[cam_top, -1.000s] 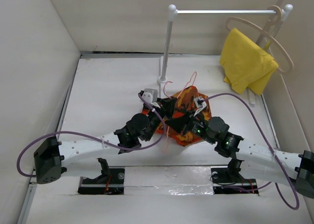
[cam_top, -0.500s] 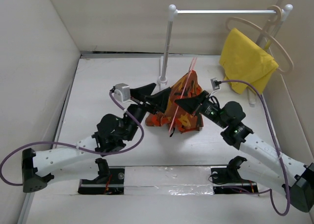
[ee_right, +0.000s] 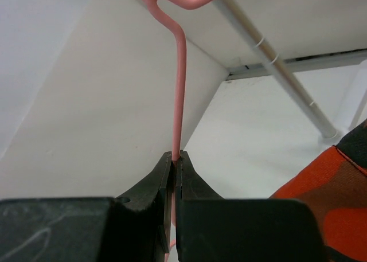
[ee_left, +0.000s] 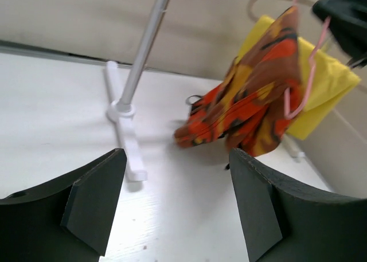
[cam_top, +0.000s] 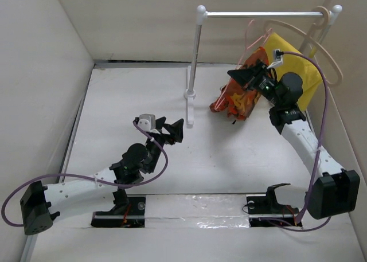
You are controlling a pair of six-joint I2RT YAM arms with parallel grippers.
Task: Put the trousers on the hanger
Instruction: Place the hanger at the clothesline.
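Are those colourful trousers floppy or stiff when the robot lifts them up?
Probably floppy: the trousers sag in bunched folds from the hanger. Likely light too, since the right gripper holds them up by that thin wire alone.

top external: high up, well back on the near side of the rack post [cam_top: 195, 61], looking down over the whole table [cam_top: 126, 101].
left wrist: low, nearer the post, facing it level; shares its foot and the trousers [ee_left: 252, 101] with the top view.
right wrist: tight on the hanger [ee_right: 178, 90] wire, tilted downward, post beyond.
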